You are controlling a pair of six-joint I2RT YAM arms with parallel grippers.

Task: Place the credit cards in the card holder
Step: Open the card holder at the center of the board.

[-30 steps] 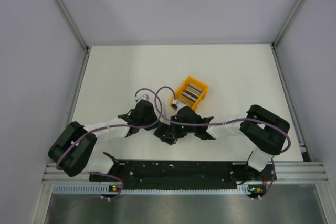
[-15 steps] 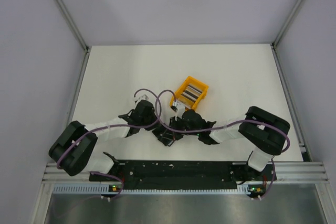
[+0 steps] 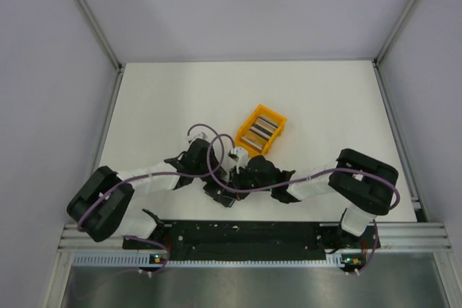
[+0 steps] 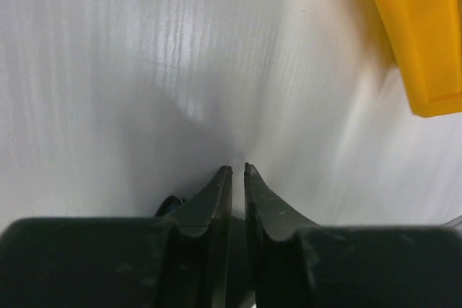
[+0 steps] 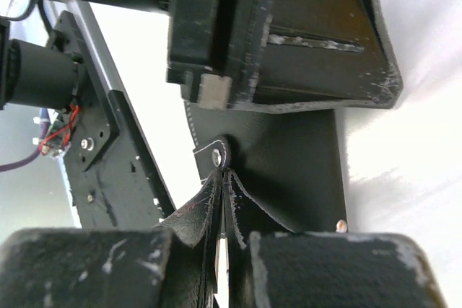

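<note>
White tabletop [image 3: 166, 99] and pale panels are all that lies behind the work. Start at your right gripper [image 5: 222, 178]. Its fingers are pinched together on a small riveted tab of the card holder [image 5: 289, 171], whose black leaf lies flat on the table just past the tips.

The body of your left gripper [image 4: 238, 172] hangs right over that leaf in the right wrist view. Its own camera shows the fingers drawn in to a hairline slit with nothing seen between the tips. You cannot tell from there whether it nips an edge of the holder lower down.

Over the last second your right wrist has slid leftward and a little nearer the bases. The holder has gone with it and now lies under both wrists, closer to the left arm. The left arm has hardly shifted; only its cable loop drapes differently.

Further out, the orange bin [image 3: 247, 122] sits where it was. The credit cards [image 3: 261, 128] stand edge-on inside it, near the grippers but untouched.

By the look of it, you are still hauling or opening the holder, and loading has not begun. Mind that the thin tab does not slip from the pinch.
</note>
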